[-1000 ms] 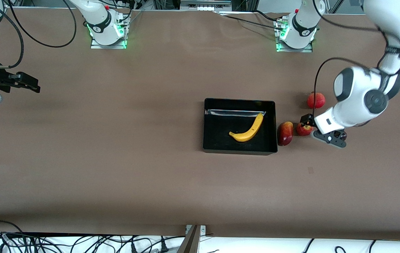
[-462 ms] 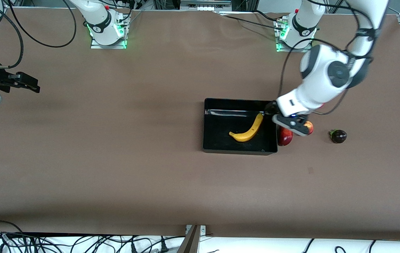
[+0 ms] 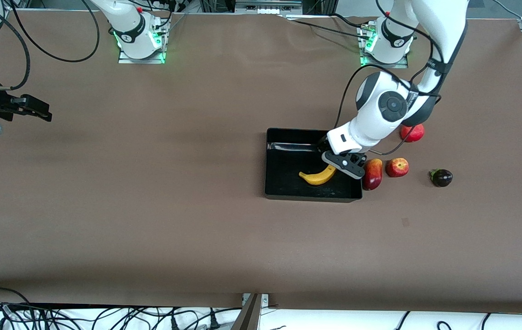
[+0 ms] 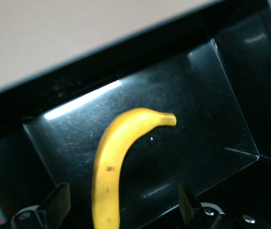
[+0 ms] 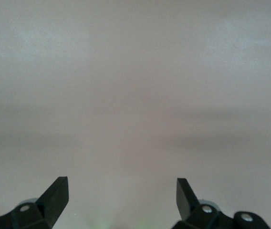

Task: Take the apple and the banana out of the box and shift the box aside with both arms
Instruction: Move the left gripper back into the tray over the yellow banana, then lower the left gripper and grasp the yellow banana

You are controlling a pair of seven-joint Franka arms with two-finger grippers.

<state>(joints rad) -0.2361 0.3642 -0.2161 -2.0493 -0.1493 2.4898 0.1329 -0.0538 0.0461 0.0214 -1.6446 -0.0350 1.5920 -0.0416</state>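
The apple [image 3: 397, 167] is already out of the box [image 3: 288, 195]: it sits on the tabletop [image 3: 151, 220] toward the left arm's end, with a mango-like fruit [image 3: 372, 174] between it and the box, that fruit just beside the box wall. A plain red fruit [image 3: 413, 133] lies farther from the front camera than the box's near wall, and a dark purple fruit [image 3: 441, 177] rests well apart from the box at the same end. The banana [image 3: 318, 176] is still inside the box, lying on its floor toward the wall that faces the mango-like fruit. The left hand [image 3: 344, 166] hangs over the box above the banana's upper end, fingers spread wide and holding nothing; the left wrist view shows the banana [image 4: 114, 162] running between the two fingertips [image 4: 57, 202], so I judge this a reach for the banana, with no grip made yet. The right hand [image 3: 29, 107] waits over bare tabletop well apart from the box at the right arm's end, also wide open and empty. So roughly one of three parts looks done: the banana has yet to come out, and the two-armed shift of the box has not begun.
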